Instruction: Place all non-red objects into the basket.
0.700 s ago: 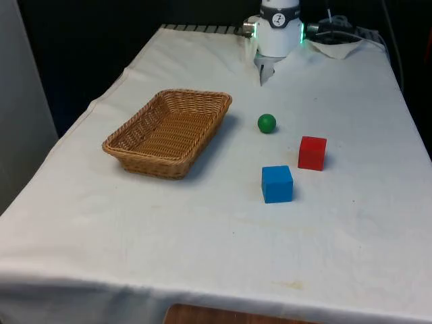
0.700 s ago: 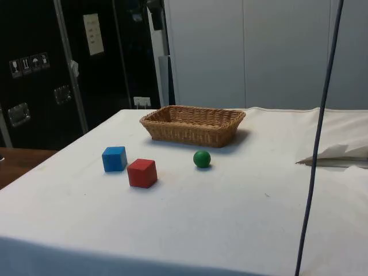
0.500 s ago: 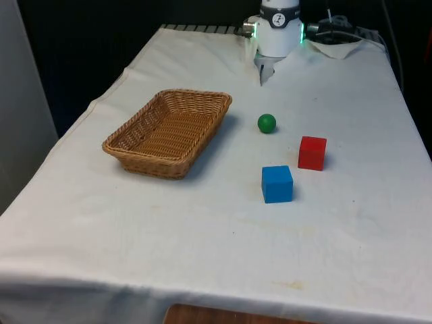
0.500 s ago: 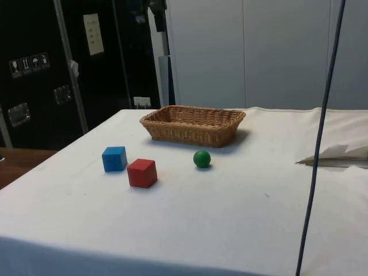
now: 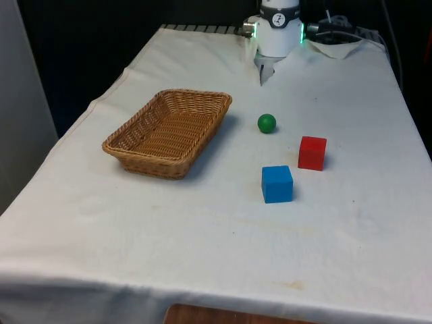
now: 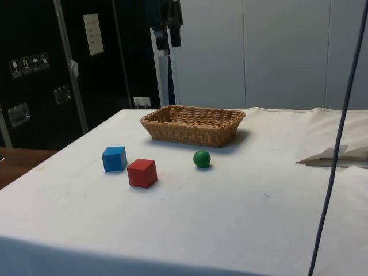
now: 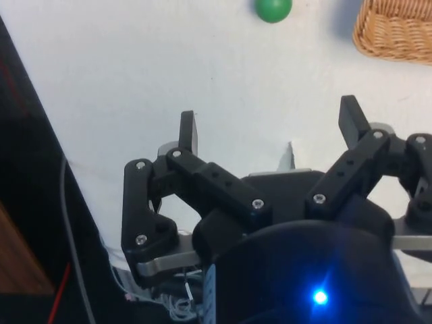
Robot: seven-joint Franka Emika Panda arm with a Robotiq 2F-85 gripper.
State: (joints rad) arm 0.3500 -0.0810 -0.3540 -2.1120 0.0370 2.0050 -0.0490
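High above the far end of the tabletop (image 5: pixel 202 236), well apart from every object: the end effector (image 7: pixel 270 131), fingers (image 7: pixel 187 131) spread wide and holding nothing, pointed down at bare white cloth. Still raised as it moves down, seemingly because no pick is under way yet.

Ahead of the end effector and nearest to it: a green ball (image 7: pixel 273 8), alone on the cloth, touching nothing. Slightly off to one side of the ball, also ahead of the fingers: a corner of the woven basket (image 7: pixel 395 30), standing empty and upright in the front view, its open top free to receive things from above. Farther from the end effector than the ball: a red cube (image 5: pixel 312 152), and beyond that a blue cube (image 5: pixel 277 183), the two near each other but apart, both flat on one face.

Nothing in the basket so far, so the task judged to be at its very start. Two non-red things to move: the green ball and the blue cube; the red cube to stay put. Ball likely the first target, being closest, and likely to roll if nudged, so a centred descent with the wide spread kept until the fingers straddle it. Blue cube close enough to the red one that care on approach looks wise.
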